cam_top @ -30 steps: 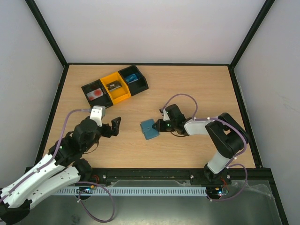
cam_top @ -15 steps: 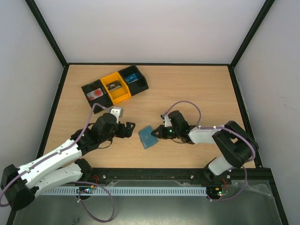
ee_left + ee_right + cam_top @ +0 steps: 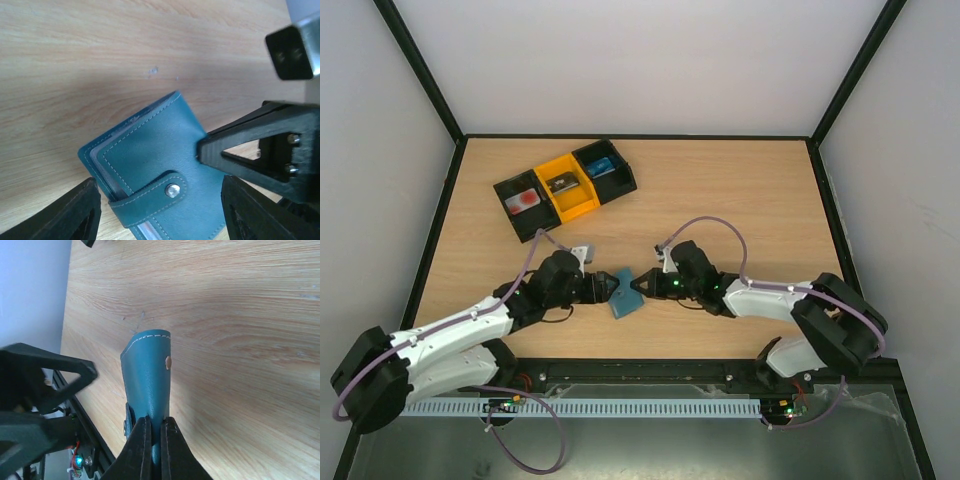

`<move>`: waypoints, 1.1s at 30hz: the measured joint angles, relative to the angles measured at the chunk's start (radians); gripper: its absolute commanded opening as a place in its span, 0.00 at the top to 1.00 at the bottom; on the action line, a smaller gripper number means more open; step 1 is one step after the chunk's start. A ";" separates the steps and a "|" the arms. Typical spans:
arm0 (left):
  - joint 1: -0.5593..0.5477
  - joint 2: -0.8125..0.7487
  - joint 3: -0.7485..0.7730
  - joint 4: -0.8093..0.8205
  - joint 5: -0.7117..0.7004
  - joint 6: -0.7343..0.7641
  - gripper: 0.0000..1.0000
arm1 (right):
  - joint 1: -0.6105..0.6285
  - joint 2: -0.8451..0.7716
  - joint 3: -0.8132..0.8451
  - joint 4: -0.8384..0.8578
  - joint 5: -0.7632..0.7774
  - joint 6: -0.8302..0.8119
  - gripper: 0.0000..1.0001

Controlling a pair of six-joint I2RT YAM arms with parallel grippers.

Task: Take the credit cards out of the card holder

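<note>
Right gripper [image 3: 155, 426] is clenched on one edge of the closed card holder [image 3: 148, 375]. Left gripper [image 3: 160, 210] is spread, straddling its strap end.

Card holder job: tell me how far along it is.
Done: the right end effector is shut on an edge of the card holder, holding it tilted. In hand: the left end effector, open, straddles its strap end. Left: the strap is snapped shut; unsnapping, opening and pulling cards remain.

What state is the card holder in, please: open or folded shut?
Folded shut: on the card holder, the snap strap lies fastened over the edge, with the covers together.
</note>
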 measured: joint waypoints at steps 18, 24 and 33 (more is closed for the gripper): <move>0.000 0.182 -0.060 0.215 0.088 -0.104 0.49 | 0.071 -0.090 0.018 -0.088 0.130 0.002 0.98; 0.000 0.204 -0.060 0.233 0.097 -0.103 0.50 | 0.071 -0.082 0.027 -0.104 0.136 -0.010 0.98; -0.008 0.224 -0.060 0.247 0.129 -0.100 0.37 | 0.071 -0.060 0.032 -0.108 0.142 -0.014 0.98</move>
